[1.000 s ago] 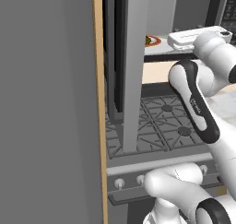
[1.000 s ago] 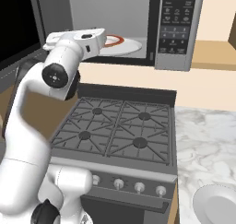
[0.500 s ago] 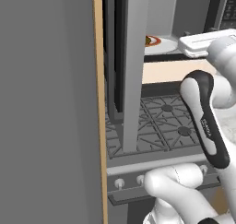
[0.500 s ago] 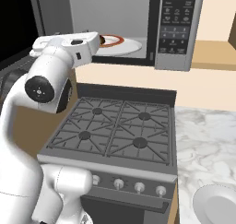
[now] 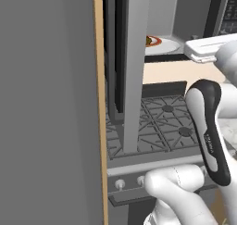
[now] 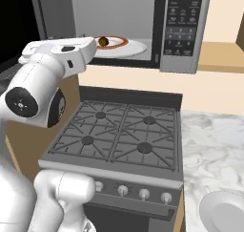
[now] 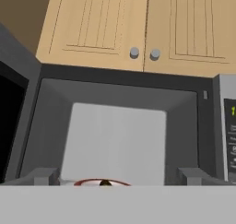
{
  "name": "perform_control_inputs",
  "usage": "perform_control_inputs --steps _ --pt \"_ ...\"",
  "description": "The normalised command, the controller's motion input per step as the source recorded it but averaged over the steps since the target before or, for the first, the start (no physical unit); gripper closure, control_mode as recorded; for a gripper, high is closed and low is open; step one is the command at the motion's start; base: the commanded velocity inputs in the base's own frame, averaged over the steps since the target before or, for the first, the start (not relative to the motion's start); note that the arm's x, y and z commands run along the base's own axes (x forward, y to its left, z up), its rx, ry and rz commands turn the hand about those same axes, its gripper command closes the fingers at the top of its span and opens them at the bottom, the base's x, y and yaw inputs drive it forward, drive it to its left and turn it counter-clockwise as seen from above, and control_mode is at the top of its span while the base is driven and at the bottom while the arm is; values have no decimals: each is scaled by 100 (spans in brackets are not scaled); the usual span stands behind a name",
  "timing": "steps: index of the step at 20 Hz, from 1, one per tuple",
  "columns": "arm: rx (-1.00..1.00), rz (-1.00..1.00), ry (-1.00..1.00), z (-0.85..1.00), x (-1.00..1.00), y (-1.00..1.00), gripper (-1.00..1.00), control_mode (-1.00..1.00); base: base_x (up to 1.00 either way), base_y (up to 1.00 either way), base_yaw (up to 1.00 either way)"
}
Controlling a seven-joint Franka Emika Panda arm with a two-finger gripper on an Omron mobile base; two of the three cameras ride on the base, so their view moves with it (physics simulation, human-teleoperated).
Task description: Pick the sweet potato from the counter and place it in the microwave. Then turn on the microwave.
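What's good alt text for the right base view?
The sweet potato sits on the white plate inside the open microwave, above a gas stove. The white arm reaches up at left, and marbled counter lies at right.

The sweet potato (image 6: 103, 41) is brownish-orange, on a white plate (image 6: 128, 48) ringed in orange-red. The microwave (image 6: 183, 30) has a grey inside, grey trim and a black button panel with pale keys. The stove (image 6: 119, 140) carries dark grey grates and silver knobs. The counter (image 6: 209, 145) is white-grey marbled stone. The cabinet doors (image 7: 138, 25) are light wood with grey knobs.
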Motion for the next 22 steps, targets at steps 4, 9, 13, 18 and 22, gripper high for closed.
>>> perform_control_inputs --steps 4,9,13,18,22 --pt "0 -3 3 0 -28 14 -100 -100 0 0 0" --pt "0 -1 1 0 -43 1 -100 -100 0 0 0" --pt "0 0 0 0 -54 4 -100 -100 0 0 0" --pt "0 0 2 0 -48 10 -100 -100 0 0 0" --pt "0 0 2 0 -58 13 -100 -100 0 0 0"
